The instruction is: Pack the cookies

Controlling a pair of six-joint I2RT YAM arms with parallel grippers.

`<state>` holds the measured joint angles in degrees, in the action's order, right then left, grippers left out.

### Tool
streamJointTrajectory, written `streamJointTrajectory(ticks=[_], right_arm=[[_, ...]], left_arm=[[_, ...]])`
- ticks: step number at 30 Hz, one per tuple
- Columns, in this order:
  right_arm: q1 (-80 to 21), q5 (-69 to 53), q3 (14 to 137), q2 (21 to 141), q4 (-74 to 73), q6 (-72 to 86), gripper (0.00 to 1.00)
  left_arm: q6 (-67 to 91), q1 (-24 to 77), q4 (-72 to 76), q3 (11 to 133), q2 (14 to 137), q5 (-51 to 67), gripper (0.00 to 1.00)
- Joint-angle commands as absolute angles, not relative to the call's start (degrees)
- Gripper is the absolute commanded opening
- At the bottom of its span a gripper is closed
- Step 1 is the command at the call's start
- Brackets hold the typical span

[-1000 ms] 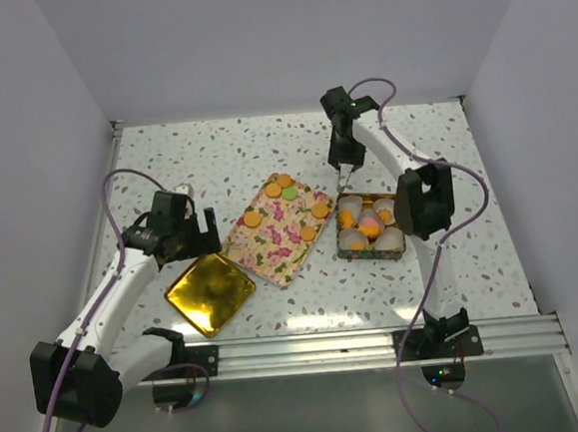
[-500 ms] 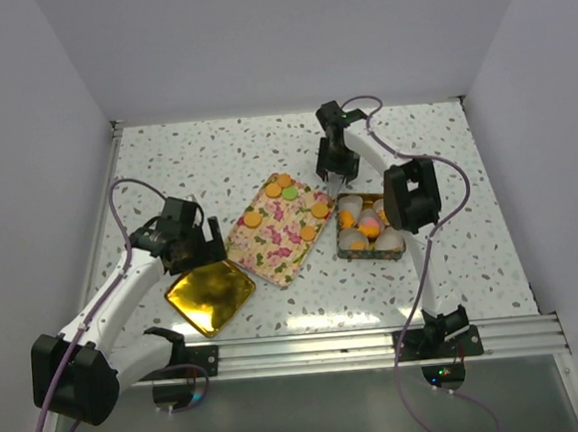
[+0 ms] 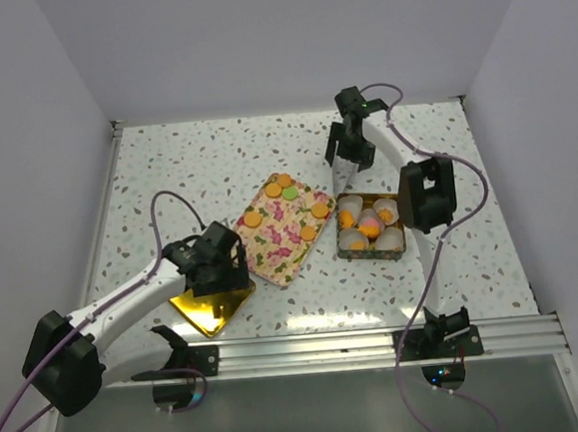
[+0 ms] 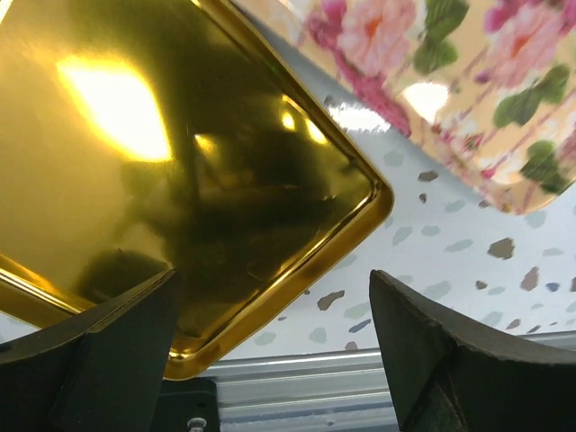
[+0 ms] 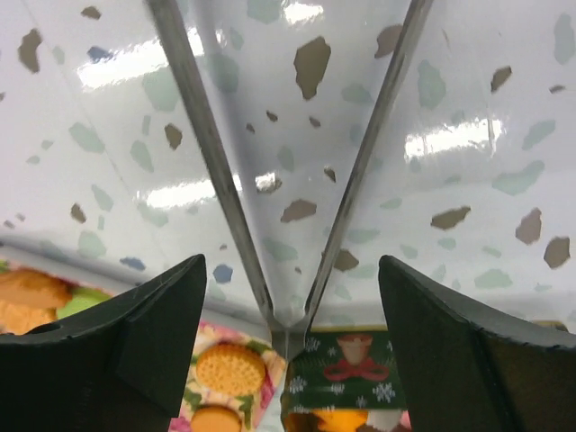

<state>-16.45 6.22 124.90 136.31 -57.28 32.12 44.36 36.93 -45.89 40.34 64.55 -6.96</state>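
Note:
Several orange cookies and a green one lie on the floral tray. More cookies sit in white paper cups in the green tin. My right gripper hangs open behind the gap between tray and tin. In the right wrist view its jaws flank a thin metal V without touching it. Below them are a cookie and the tin. My left gripper is open over the gold lid, one finger above its corner.
The gold lid lies at the front left, close to the metal rail along the table's near edge. The floral tray's corner is just beyond the lid. Enclosure walls stand on three sides.
My left arm has swung right and toward the front, from beside the lid to over its right corner. The right gripper has opened wider and shifted slightly back and to the right.

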Motion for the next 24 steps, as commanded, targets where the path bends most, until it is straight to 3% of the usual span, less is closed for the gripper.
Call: streamJointTrajectory(ticks=[1, 10, 14, 22, 23, 24], right_arm=[[-16.79, 4.05, 117.45, 122.72, -52.66, 33.22, 0.81], [-16.70, 1.67, 108.73, 111.01, -52.12, 32.78, 0.83], [-16.70, 1.41, 104.25, 107.23, -51.68, 33.05, 0.83], [-16.70, 2.72, 97.30, 99.68, -52.21, 32.25, 0.83], [-16.79, 2.64, 95.82, 98.80, -52.03, 32.26, 0.83], [-16.79, 2.72, 95.02, 98.09, -51.77, 32.43, 0.83]], left_arm=[[48.86, 41.12, -45.27, 37.36, 65.65, -9.05, 0.89], [50.98, 50.44, -43.95, 36.56, 74.61, -11.51, 0.87], [49.49, 50.54, -40.79, 34.72, 77.42, -10.20, 0.61], [47.64, 50.89, -36.65, 31.64, 77.08, -7.74, 0.33], [47.64, 50.89, -37.52, 32.25, 76.47, -7.73, 0.20], [47.64, 50.89, -38.14, 32.78, 76.12, -7.91, 0.17]])
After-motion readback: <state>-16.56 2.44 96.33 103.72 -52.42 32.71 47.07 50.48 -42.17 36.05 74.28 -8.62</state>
